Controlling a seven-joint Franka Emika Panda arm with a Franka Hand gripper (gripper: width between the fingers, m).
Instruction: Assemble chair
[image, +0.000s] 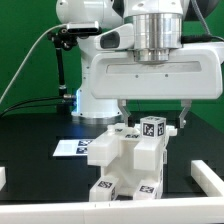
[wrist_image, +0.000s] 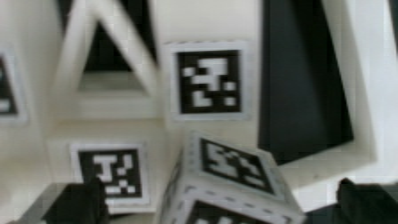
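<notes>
While the arm (image: 150, 60) hangs over the middle of the black table (image: 30, 130), the chair (image: 130, 155) stands directly beneath it as a partly built cluster of white blocks. Judging from the exterior view, several parts already sit joined or stacked together, so the assembly appears to be well under way; how many joints are fully seated cannot be told. 1 tagged post (image: 152, 128) rises at the top of the cluster, between the fingers of the gripper (image: 150, 118).

The jaws stand wide, on either side of the post and clear of it, holding nothing. The wrist view shows the tagged post (wrist_image: 228, 175) close below, with more tagged parts behind.

The marker board (image: 72, 147) lies flat behind the chair, toward the exterior view's left.

No containers are visible.
</notes>
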